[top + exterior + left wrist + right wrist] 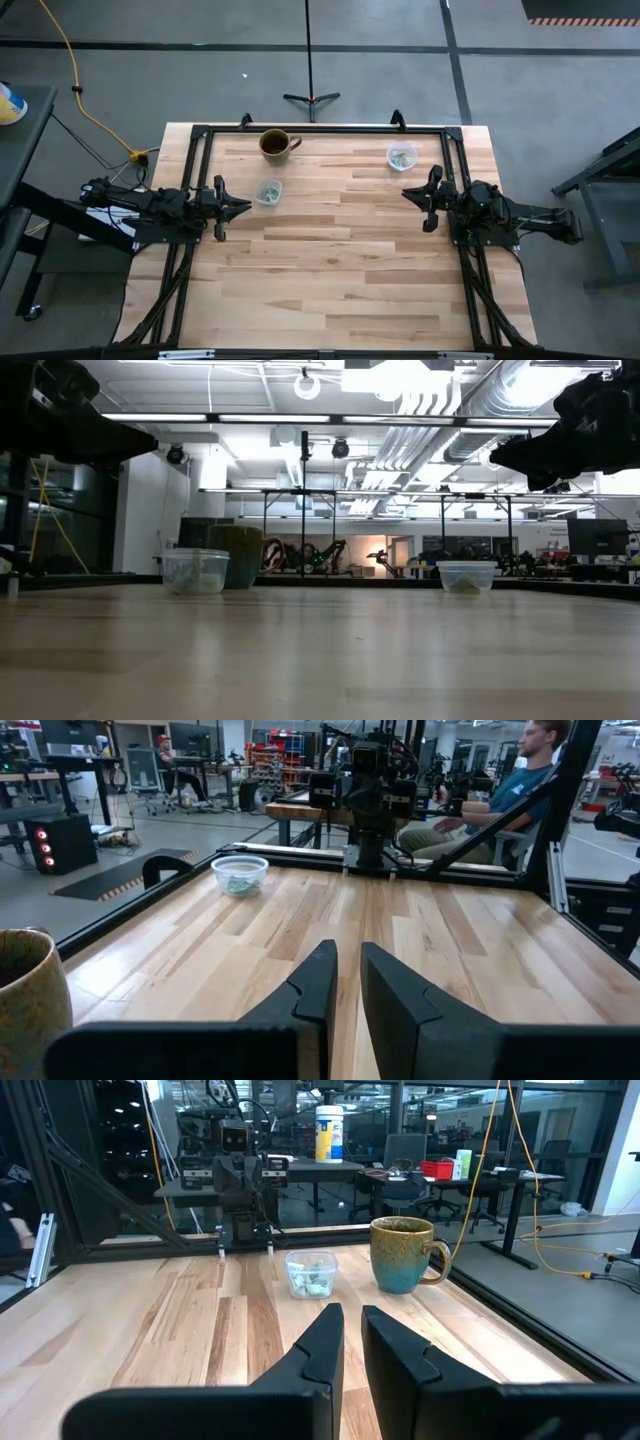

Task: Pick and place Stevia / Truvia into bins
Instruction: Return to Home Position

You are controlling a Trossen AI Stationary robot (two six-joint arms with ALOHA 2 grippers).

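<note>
The left claw (pixel 243 207) hung over the left side of the table (pixel 340 270), its fingers almost together with nothing between them. The right claw (pixel 408 193) faced it from the right side, pinched up the same way and empty. The green and white packets (pixel 310 1282) lay inside the left cup (pixel 268 192), just past the left claw's tip, and inside the right cup (pixel 401 156), near the right claw toward the back edge. No packet lay loose on the wood. I think both arms were already back from the cups, with nothing left to do.
</note>
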